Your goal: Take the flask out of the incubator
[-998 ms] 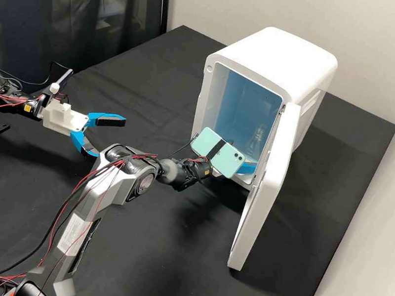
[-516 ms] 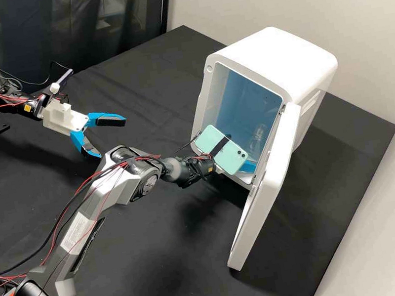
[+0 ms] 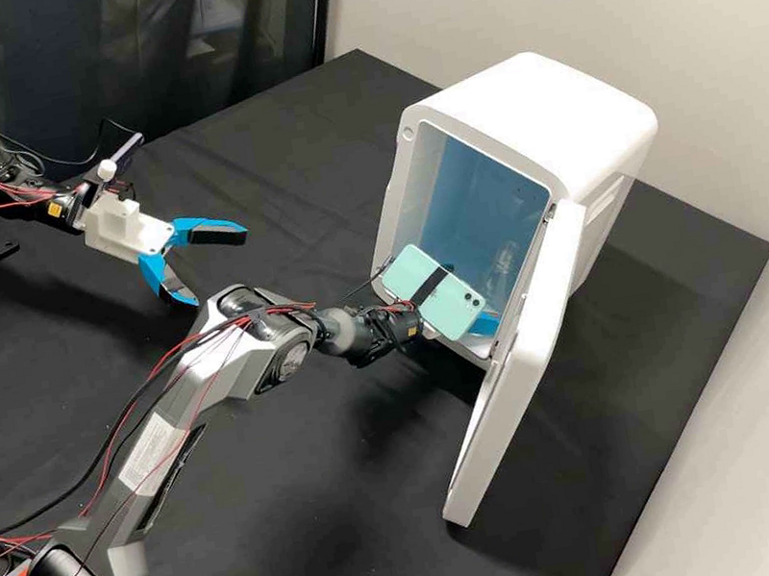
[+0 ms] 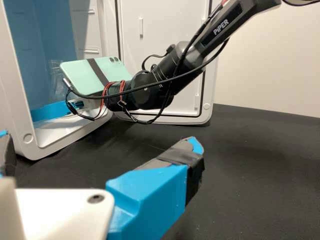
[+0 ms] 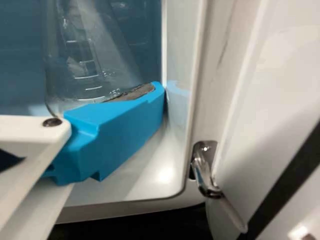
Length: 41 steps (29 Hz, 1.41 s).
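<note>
In the high view the phone [image 3: 429,293] on the wrist hides most of the right claw [image 3: 481,323] inside the incubator [image 3: 523,120], and the right wrist view's edge cuts off the top of the flask [image 5: 92,55].

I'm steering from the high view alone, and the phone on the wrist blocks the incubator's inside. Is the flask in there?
Observer: Yes. The right wrist view has a clear flask standing on the incubator floor, near the hinge side of the opening.
Operator: Where is the gripper against it?
Observer: The right gripper is inside, low at the flask's base. I can't tell whether it grips.
</note>
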{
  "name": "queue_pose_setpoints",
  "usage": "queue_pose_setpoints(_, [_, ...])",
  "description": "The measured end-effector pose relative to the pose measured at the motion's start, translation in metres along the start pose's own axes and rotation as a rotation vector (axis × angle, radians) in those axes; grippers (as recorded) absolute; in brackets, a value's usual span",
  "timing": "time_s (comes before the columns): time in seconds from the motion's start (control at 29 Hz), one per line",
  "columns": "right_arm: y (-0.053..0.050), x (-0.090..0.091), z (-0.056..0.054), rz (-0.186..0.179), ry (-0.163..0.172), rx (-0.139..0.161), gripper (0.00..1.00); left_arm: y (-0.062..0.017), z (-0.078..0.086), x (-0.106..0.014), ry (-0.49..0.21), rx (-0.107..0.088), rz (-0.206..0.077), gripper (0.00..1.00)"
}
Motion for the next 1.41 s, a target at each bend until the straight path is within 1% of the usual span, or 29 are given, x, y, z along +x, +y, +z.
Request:
queue_pose_setpoints(0.07, [0.0017,0.0007,0.0010,-0.004,-0.006,-0.001,1.00,0.0000,0.0000,0.0000,0.000,0.000,0.000,1.00])
queue_pose_setpoints(0.24, [0.0032,0.0024,0.0014,-0.002,-0.007,-0.004,1.00,0.0000,0.0000,0.0000,0.000,0.000,0.000,1.00])
queue_pose_setpoints(0.28, [0.0036,0.0026,0.0010,-0.001,-0.006,-0.004,0.00,0.0000,0.0000,0.0000,0.000,0.000,0.000,1.00])
queue_pose_setpoints(0.41, [0.0056,0.0034,0.0019,0.001,-0.009,0.000,0.00,0.0000,0.0000,0.0000,0.000,0.000,0.000,1.00])
queue_pose_setpoints(0.65, [0.0045,0.0046,0.0028,0.000,-0.009,-0.001,0.00,0.0000,0.0000,0.0000,0.000,0.000,0.000,1.00])
queue_pose_setpoints(1.24, [0.0068,0.0050,0.0048,0.004,-0.013,0.000,0.00,0.0000,0.0000,0.0000,0.000,0.000,0.000,1.00])
queue_pose_setpoints(1.41, [0.0088,0.0053,0.0063,0.009,-0.015,0.009,0.00,0.0000,0.0000,0.0000,0.000,0.000,0.000,1.00])
